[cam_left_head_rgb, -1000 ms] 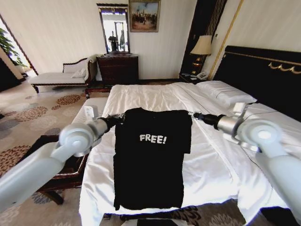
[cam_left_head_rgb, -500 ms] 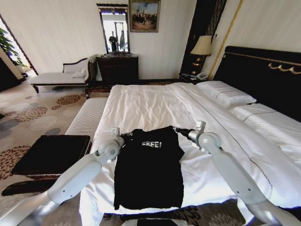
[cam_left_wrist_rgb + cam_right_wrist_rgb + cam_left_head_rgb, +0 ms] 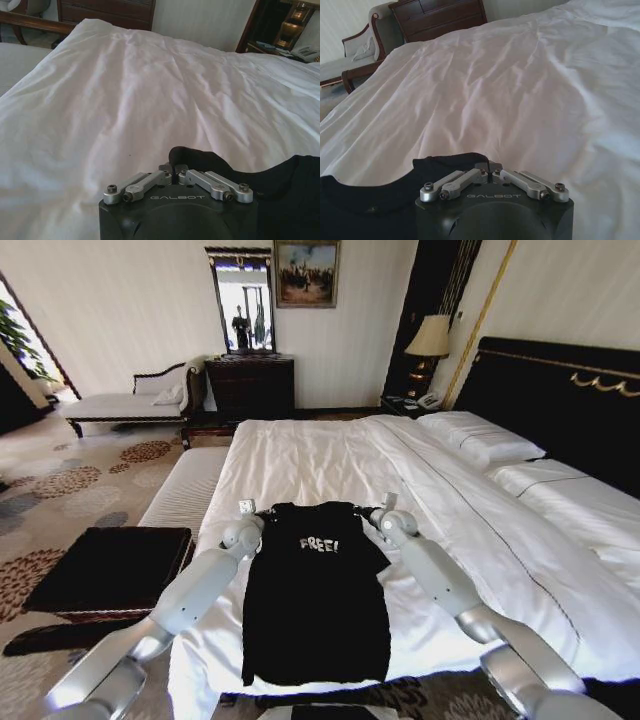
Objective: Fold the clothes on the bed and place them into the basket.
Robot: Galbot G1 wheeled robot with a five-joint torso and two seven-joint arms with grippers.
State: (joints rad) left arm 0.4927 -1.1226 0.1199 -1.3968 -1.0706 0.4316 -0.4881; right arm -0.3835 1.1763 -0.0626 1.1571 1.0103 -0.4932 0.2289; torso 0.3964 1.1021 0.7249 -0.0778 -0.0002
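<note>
Both grippers are pinching the shirt right now, so left to right. Over on the far left sits the shallow square basket [image 3: 108, 565] with the black lining, on the floor beside the bed, nothing in it yet as far as we can tell. Next, our left gripper [image 3: 262, 519] is clamped on the left shoulder corner of the black short-sleeved T-shirt [image 3: 315, 610] with the white "FREE!" lettering; in the left wrist view the left gripper's [image 3: 173, 169] jaws are closed narrow on a bump of black cloth. On the other side our right gripper [image 3: 366, 512] does the same with the right shoulder, and its wrist cam shows the right gripper [image 3: 489, 165] nipped shut on the fabric edge too.

What's changed: a second ago we had the shirt held up high and spread wide, arms raised. Now both arms have come down and stretched forward, and the shirt lies flat on the big bed [image 3: 330, 455] with the white duvet, its hem hanging over the near edge. The top looks narrower than before, sleeves bunched in.

So we'd say the laying-out is basically done and the actual folding is still ahead, then the basket.
</note>
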